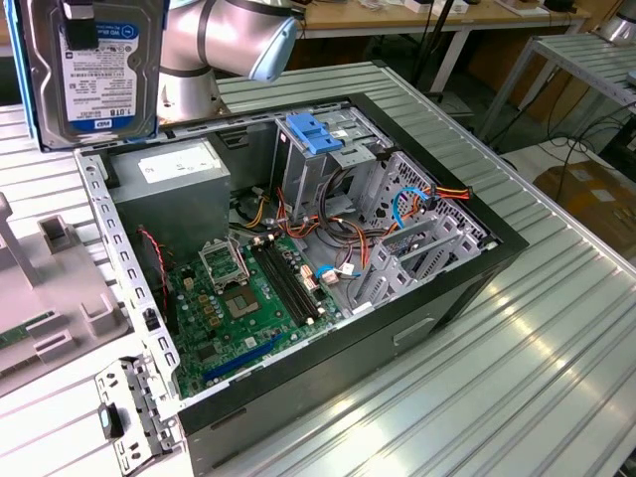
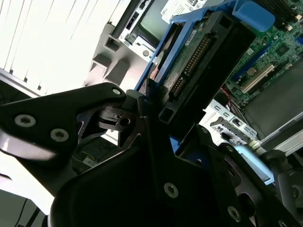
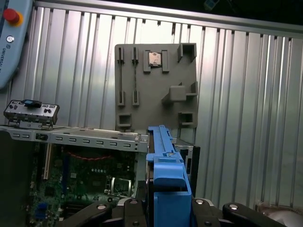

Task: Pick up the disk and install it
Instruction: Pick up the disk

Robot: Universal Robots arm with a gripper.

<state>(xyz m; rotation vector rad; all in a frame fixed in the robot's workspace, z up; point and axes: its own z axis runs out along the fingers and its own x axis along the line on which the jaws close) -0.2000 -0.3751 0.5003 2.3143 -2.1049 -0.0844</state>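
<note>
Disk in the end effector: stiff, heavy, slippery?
The disk is probably rigid: a metal body in a blue plastic carrier, upright with no sag. Likely dense for its size. The end effector pinches the smooth carrier edge-on, so it might slip or twist.

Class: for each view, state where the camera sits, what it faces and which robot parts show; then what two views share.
Exterior view: off the arm, looking down into the open computer case; arm and disk show.
First wrist view: near the wrist, facing the grey fixture past the disk; claw shows.
Second wrist view: near the wrist, facing the disk's connector end; claw shows.
Both wrist views: claw shut on disk.
</note>
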